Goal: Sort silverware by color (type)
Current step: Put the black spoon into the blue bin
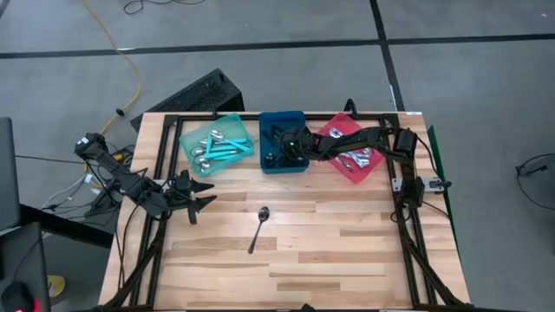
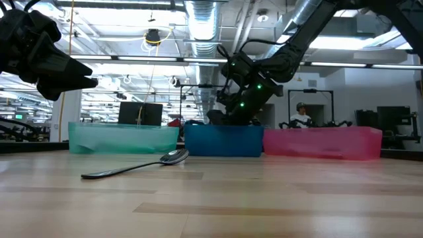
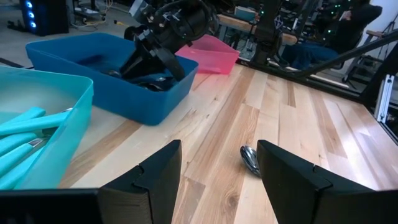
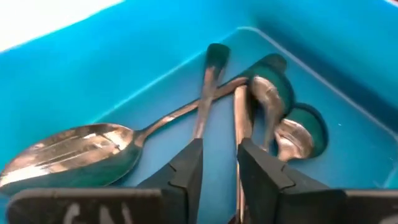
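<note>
From above, three trays sit in a row at the far edge of the wooden table: a teal tray holding teal-handled spoons, a blue tray in the middle, and a red tray with silver spoons. The right gripper reaches across the red tray and down into the blue one. The left gripper waits over the table near the teal tray, fingers spread and empty. One silver spoon lies alone on the wood, well apart from the trays.

At table height, the lone spoon rests in front of the teal tray and blue tray, bowl toward them. The right gripper dips into the blue tray; the red tray stands beside it. A person sits far behind.

The left wrist camera shows its own fingers wide apart with nothing between them, the spoon's bowl on the wood beyond.

The right wrist camera looks into the blue tray, where several shiny metal spoons lie crossed. The right gripper has its fingers a narrow gap apart, and one spoon handle runs toward that gap; whether it is gripped cannot be told. Pale lettering at this picture's lower edge is unreadable.
</note>
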`<state>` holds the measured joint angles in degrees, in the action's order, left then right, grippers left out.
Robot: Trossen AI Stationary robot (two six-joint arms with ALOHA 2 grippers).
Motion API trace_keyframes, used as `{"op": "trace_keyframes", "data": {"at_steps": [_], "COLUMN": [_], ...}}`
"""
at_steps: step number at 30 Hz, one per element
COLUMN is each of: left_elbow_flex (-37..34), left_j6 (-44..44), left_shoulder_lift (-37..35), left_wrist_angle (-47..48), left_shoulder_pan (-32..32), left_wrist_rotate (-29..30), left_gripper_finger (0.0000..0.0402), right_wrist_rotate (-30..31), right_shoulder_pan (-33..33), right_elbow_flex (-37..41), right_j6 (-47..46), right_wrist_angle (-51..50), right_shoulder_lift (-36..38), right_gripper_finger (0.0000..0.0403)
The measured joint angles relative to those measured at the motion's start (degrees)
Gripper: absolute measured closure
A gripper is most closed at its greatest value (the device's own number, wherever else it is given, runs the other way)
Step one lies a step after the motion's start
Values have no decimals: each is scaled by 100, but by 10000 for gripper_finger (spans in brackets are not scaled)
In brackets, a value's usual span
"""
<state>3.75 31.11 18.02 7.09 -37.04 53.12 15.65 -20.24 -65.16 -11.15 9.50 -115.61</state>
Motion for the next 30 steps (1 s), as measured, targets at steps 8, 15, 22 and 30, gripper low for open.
{"op": "trace_keyframes", "data": {"at_steps": [8, 15, 22, 30], "left_elbow_flex": [0, 0, 0, 0], "left_j6": [2, 2, -21, -20], "left_shoulder_lift": [0, -2, 0, -2], "left_wrist_angle": [0, 0, 0, 0], "left_shoulder_pan": [0, 0, 0, 0], "left_wrist_rotate": [-18, -20, -22, -15], "left_gripper_finger": [207, 207, 207, 207], "right_wrist_rotate": [-33, -370, -994, -987], "right_shoulder_pan": [161, 512, 1498, 2708], "right_elbow_flex": [-943, -1728, -1843, -1845], "right_j6": [728, 1496, 2392, 3335], "right_wrist_angle": [-1168, -2015, -2128, -2049], "right_shoulder_lift": [349, 951, 1594, 1350], "right_gripper_finger": [264, 264, 264, 264]}}
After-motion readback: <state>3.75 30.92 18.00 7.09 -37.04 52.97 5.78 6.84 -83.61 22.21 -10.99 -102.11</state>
